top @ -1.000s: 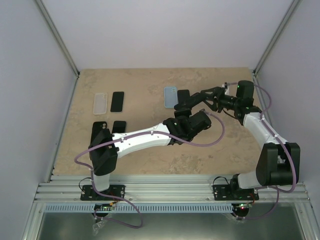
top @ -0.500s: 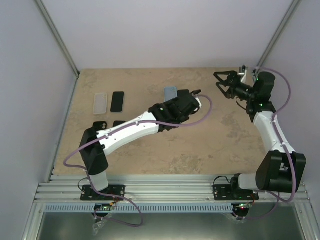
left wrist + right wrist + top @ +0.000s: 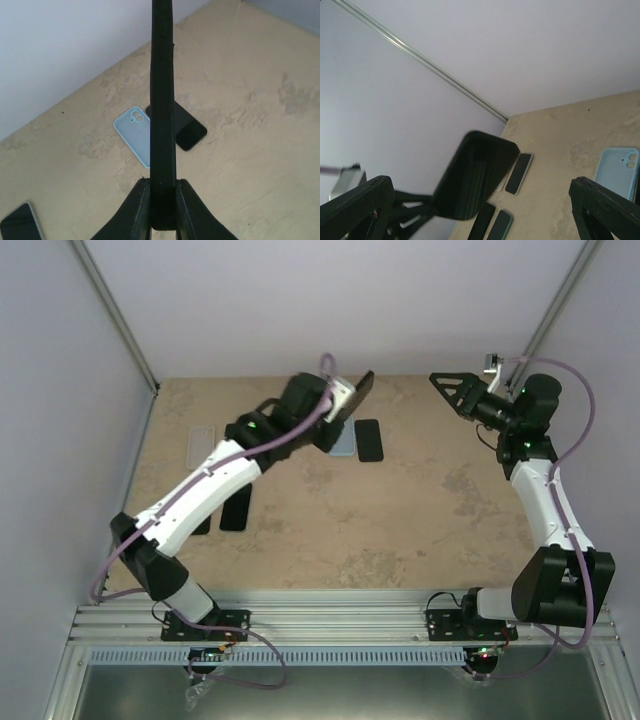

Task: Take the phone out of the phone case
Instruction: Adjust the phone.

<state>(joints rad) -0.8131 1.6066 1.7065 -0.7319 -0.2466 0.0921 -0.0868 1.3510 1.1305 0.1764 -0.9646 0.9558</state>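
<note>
Phone case [image 3: 163, 125] between left fingers [image 3: 136, 206]

Top camera: high behind arm bases [image 3: 205, 623], down over bench [image 3: 400, 525]. Left wrist: close behind fingers [image 3: 134, 210], down at blue case [image 3: 134, 134]. Right wrist: tilted up toward wall [image 3: 530, 45]. All share blue case [image 3: 343, 444] [image 3: 620, 170].

Nothing legible anywhere, black phone case [image 3: 162, 100] plain along its edge, light blue case [image 3: 134, 135] showing only camera cutouts, black phone [image 3: 187, 131] screen dark and blank, no brand, number or sign readable on the tabletop [image 3: 250, 150]
</note>
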